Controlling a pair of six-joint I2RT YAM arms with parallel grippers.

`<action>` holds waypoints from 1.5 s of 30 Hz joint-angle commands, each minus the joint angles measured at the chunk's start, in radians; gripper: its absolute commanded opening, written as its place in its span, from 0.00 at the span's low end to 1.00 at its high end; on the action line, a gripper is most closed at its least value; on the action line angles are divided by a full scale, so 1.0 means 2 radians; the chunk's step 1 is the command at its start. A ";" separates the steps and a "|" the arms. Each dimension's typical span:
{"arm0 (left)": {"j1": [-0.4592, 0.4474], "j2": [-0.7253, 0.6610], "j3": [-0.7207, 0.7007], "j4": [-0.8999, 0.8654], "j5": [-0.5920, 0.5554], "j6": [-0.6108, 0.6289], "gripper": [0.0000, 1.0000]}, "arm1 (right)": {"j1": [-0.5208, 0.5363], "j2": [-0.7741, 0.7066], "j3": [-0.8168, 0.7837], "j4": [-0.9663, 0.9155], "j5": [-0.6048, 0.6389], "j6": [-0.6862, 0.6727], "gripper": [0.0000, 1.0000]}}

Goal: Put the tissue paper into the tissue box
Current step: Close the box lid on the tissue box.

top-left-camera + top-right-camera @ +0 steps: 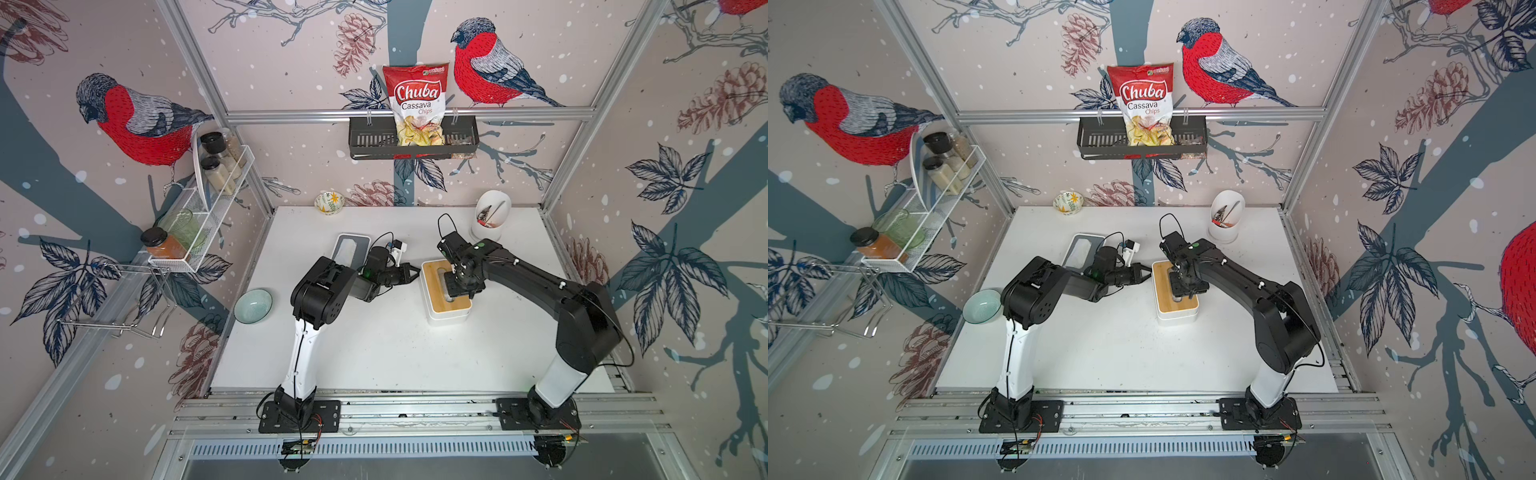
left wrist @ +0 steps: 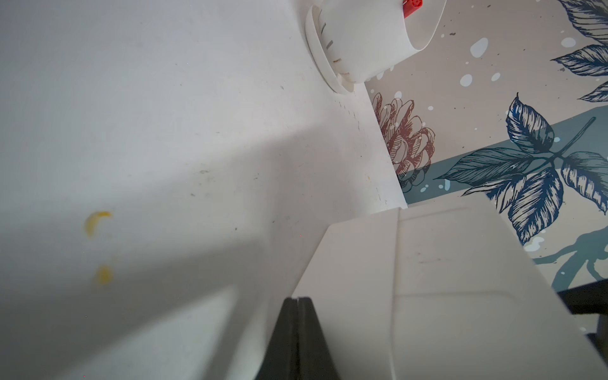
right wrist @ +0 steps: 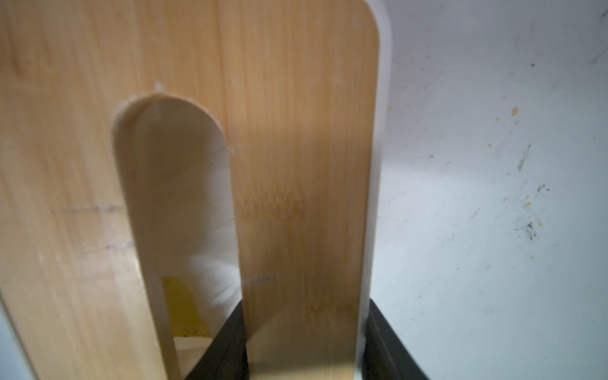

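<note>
Left gripper [image 2: 297, 304]: pressed together, empty, tips against box [image 1: 446, 318] side.
Right gripper [image 3: 304, 345]: pinching lid [image 3: 296, 164] strip, one finger in slot [image 3: 177, 197].
Tissue [image 1: 348, 249]: inside box, under lid, seen through slot.
Nearer arm: right.

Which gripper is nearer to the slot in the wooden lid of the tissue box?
Right. The right gripper grips the wooden lid with one finger inside the slot. The left gripper is shut, outside the tissue box, its tip at the side wall.
</note>
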 commanded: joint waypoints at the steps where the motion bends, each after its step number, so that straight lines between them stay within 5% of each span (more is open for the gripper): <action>1: 0.000 -0.002 -0.001 0.011 0.017 0.005 0.08 | -0.002 -0.006 0.009 -0.021 -0.003 -0.002 0.07; 45: 0.005 -0.004 -0.008 0.037 0.031 -0.010 0.08 | -0.028 0.094 0.113 -0.143 -0.074 -0.037 0.10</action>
